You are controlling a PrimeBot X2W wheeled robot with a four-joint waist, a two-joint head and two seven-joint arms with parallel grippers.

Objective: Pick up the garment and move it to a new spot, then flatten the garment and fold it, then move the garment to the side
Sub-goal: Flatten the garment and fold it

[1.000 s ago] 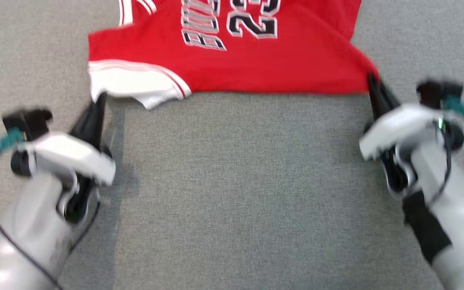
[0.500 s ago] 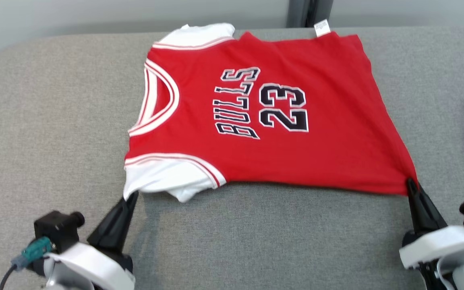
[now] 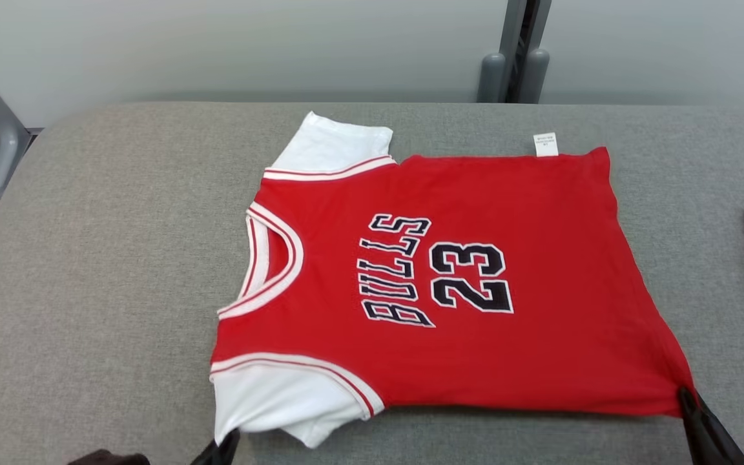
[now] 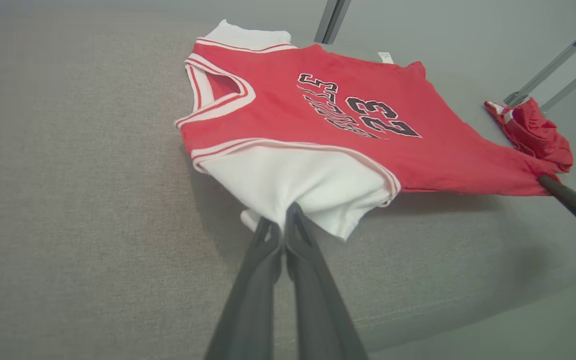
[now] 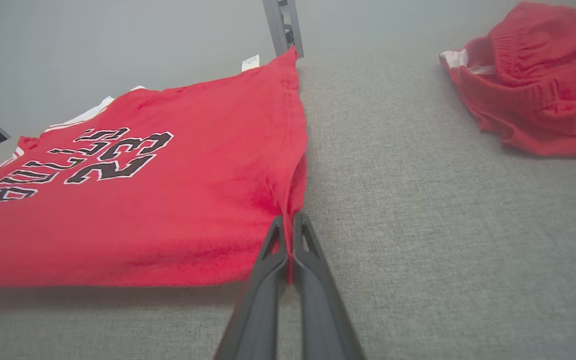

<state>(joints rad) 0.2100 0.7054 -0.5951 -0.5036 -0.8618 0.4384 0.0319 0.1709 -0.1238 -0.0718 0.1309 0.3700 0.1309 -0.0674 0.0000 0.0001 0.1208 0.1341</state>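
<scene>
Across the middle of the grey desk (image 3: 101,258): red jersey (image 3: 540,349), spread flat, print up. Left pincer (image 4: 284,217) clamped on its white sleeve, right pincer (image 5: 288,222) clamped on its hem corner, both toward the near edge. Crumpled red garment (image 5: 533,75) by the right edge.

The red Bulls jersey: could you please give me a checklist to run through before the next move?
1. Left gripper shut on the jersey's near white sleeve: ok.
2. Right gripper shut on the hem corner: ok.
3. Jersey front spread without big wrinkles: ok.
4. Near edge resting on the grey table: not ok, lifted.
5. Red shorts apart from jersey: ok.
6. Back layer smooth underneath: cannot tell.
</scene>
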